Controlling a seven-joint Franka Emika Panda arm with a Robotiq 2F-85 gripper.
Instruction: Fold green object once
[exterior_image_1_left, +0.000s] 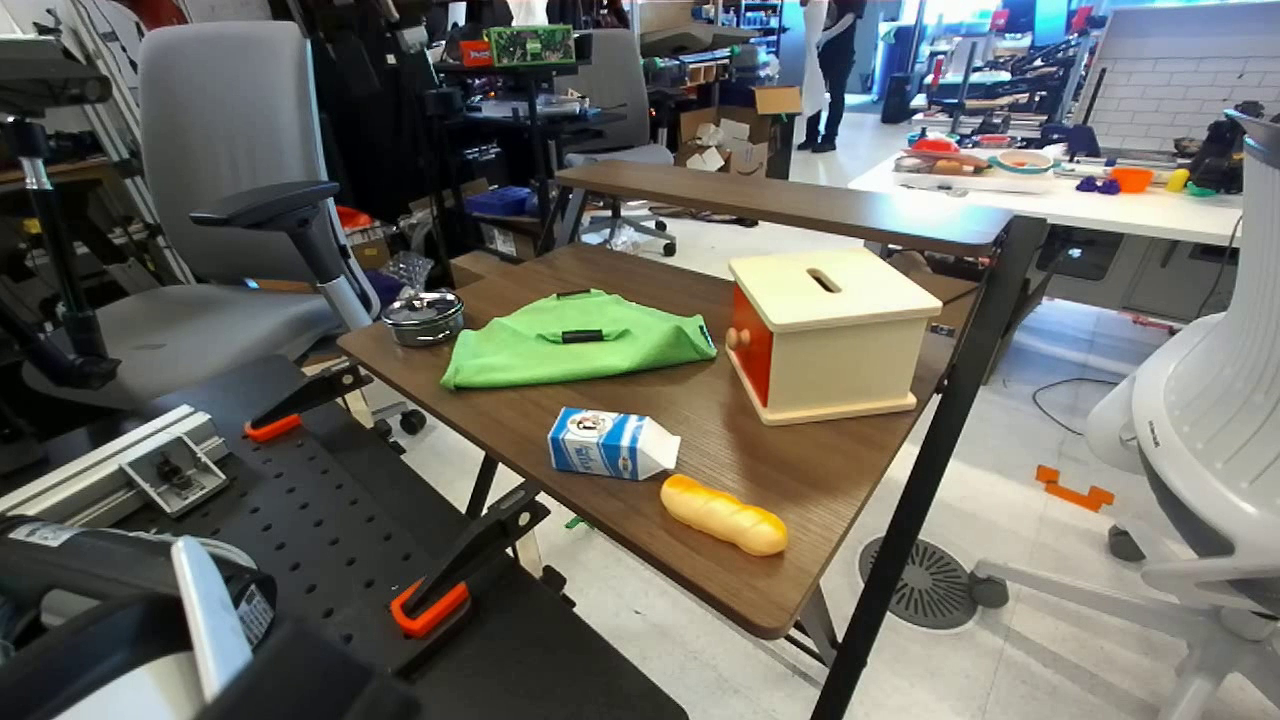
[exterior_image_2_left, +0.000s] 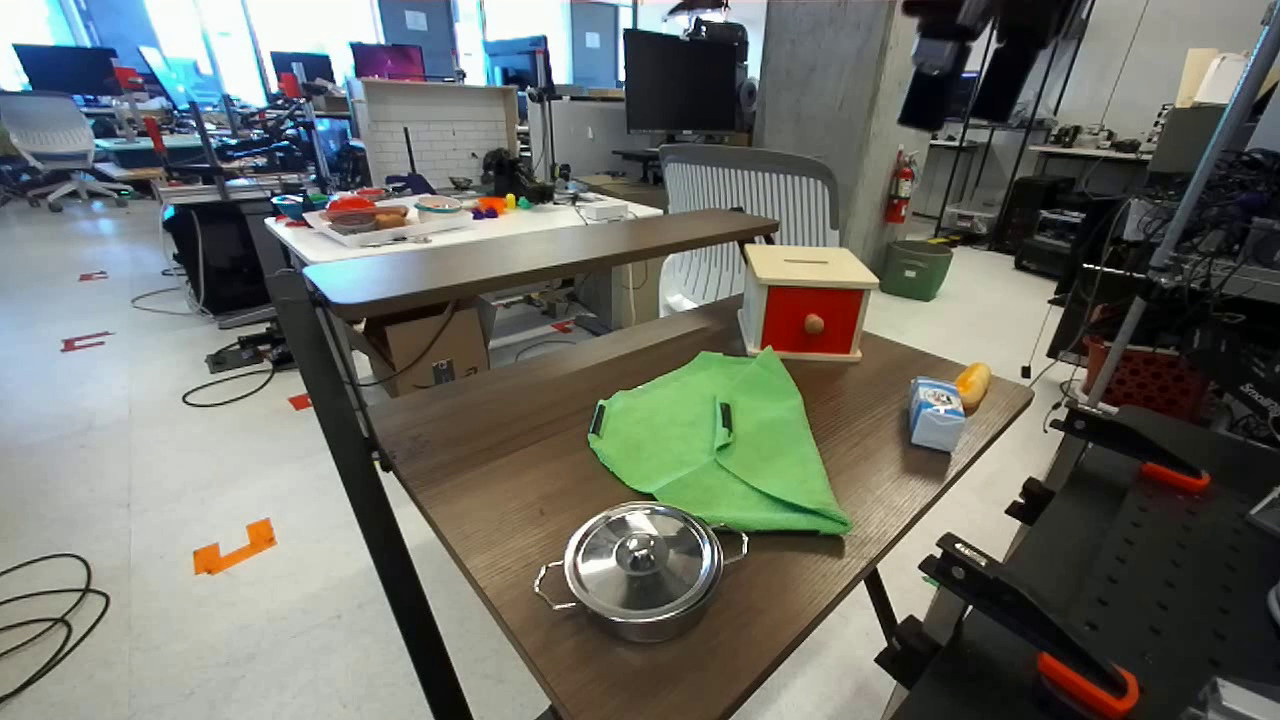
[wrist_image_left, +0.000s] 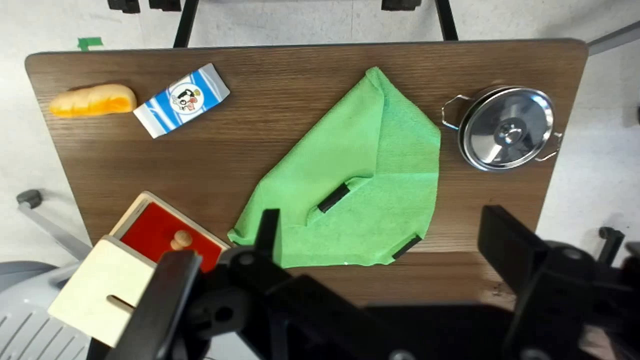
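Note:
The green cloth lies on the brown table in both exterior views (exterior_image_1_left: 650, 350) (exterior_image_2_left: 680, 415) and in the wrist view (wrist_image_left: 400, 200). One side is folded over as a flap, and the flap's black-tagged corner (wrist_image_left: 333, 198) rests near the cloth's middle. Another black tag (wrist_image_left: 407, 247) sits on the outer edge. My gripper (wrist_image_left: 381, 212) is open and empty, high above the table. In the wrist view its left finger overlaps the cloth's lower left part, and its right finger lies over bare wood. The gripper also shows at the top of an exterior view (exterior_image_2_left: 962, 100).
A wooden box (exterior_image_1_left: 850, 365) with a red drawer stands beside the cloth. A lidded metal pot (wrist_image_left: 510, 130) stands on the cloth's other side. A milk carton (wrist_image_left: 182, 100) and a bread roll (wrist_image_left: 93, 100) lie near the table edge. A raised shelf (exterior_image_2_left: 540, 250) runs along one long side.

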